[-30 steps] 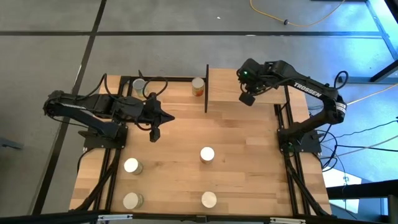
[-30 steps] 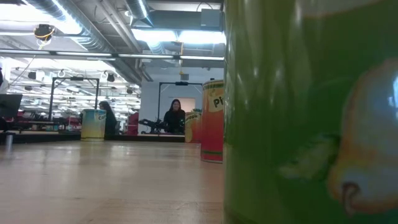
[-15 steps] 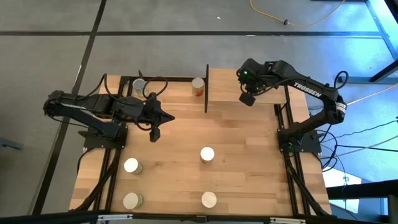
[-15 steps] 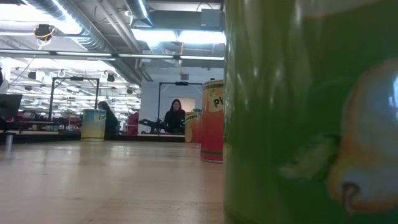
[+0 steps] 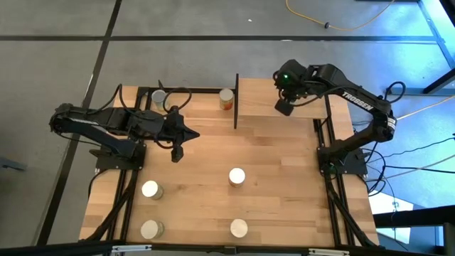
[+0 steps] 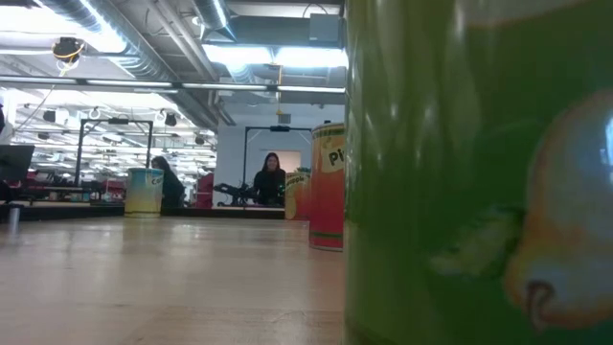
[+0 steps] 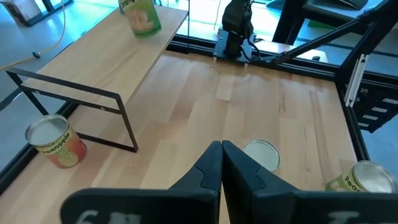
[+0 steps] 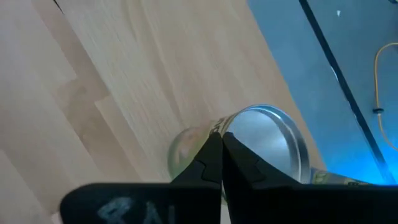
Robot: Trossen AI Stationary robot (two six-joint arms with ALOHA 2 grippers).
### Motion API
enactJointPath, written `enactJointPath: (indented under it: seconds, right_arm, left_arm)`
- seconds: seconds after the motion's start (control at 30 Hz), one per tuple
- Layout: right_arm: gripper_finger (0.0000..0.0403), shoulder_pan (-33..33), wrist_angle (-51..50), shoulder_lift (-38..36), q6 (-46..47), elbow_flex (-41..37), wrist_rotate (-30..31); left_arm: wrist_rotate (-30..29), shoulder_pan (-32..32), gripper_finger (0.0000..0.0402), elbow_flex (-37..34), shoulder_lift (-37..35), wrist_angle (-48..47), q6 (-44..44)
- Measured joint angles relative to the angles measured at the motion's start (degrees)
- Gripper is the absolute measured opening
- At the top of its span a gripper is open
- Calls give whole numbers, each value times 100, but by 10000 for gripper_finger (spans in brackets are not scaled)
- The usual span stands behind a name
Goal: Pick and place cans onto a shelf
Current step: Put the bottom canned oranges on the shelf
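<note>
Since the earlier frame, only the right arm has shifted: its wrist sits slightly nearer the table's far edge, and everything else lies as before.

Right gripper [image 5: 283,107] hangs over the far right part of the table [image 5: 284,163], fingers pressed together and holding nothing. Its wrist view shows a can [image 8: 264,146] on the wood directly beyond the fingertips.

Left gripper [image 5: 177,153] hovers near the table's left-centre, fingers pressed together, empty.

Shelf [image 5: 195,99] stands at the far edge, right of a black upright panel [image 5: 236,101]. Two cans are at that edge: one [image 5: 226,98] beside the panel, one [image 5: 158,97] at the table's far left corner.

Four more cans stand on the butcher-block surface: one [image 5: 237,176] at centre, one [image 5: 239,228] at the near edge, two [image 5: 150,189] [image 5: 150,229] by the near left corner.

In the low view, a green can [image 6: 479,172] fills the right half, with a red can [image 6: 327,187] behind it. Beyond the table lies a large room with ceiling ducts, strip lights and two people [image 6: 269,179] far off.
</note>
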Motion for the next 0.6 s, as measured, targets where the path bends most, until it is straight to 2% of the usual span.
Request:
enactJointPath:
  seconds: [0.33,0.6]
  right_arm:
    - [0,0,-51,4,6,-26,0]
    - [0,2,-102,34,-146,-28,-220]
  left_arm:
    - [0,0,0,0,0,0,2]
    - [2,0,0,0,0,0,2]
